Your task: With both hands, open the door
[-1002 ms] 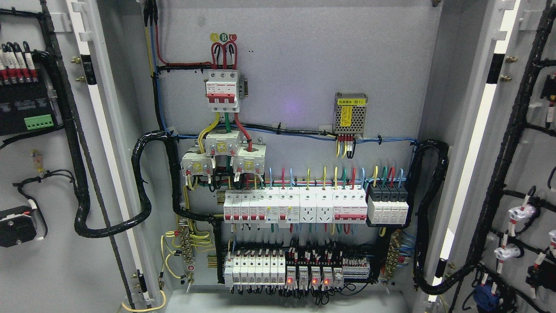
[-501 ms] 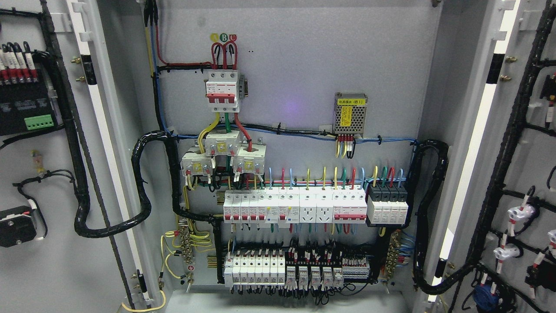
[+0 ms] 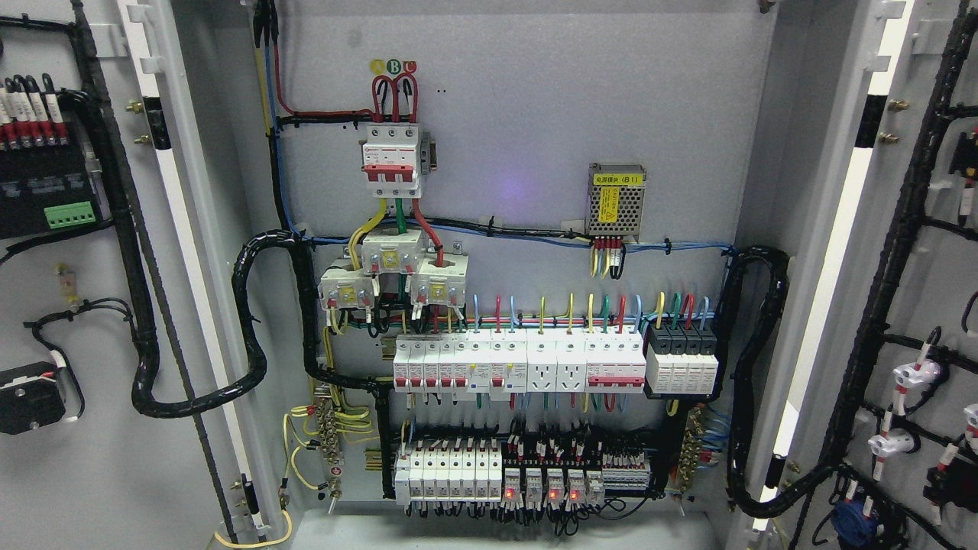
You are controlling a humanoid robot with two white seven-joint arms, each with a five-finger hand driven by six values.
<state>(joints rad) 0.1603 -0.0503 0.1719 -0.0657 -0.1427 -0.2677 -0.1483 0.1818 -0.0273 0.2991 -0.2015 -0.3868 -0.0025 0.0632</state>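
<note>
An electrical cabinet stands wide open in front of me. Its left door (image 3: 92,473) is swung out to the left, showing its inner face with black wiring and a terminal block. Its right door (image 3: 936,260) is swung out to the right, with a black cable loom and small white connectors on its inner face. Between them the grey back panel (image 3: 519,114) carries a white main breaker (image 3: 392,160), rows of white breakers (image 3: 519,365) and relays with red lights (image 3: 546,489). Neither of my hands nor any arm shows in this view.
Thick black cable bundles (image 3: 252,321) loop from the cabinet to each door near the hinges. A small metal power supply (image 3: 616,198) with a yellow label sits at the upper right of the panel. The cabinet floor (image 3: 497,531) shows at the bottom.
The red relay lights at the bottom were lit 1.0 s ago, off 0.5 s ago and are lit again now. The doors have not moved.
</note>
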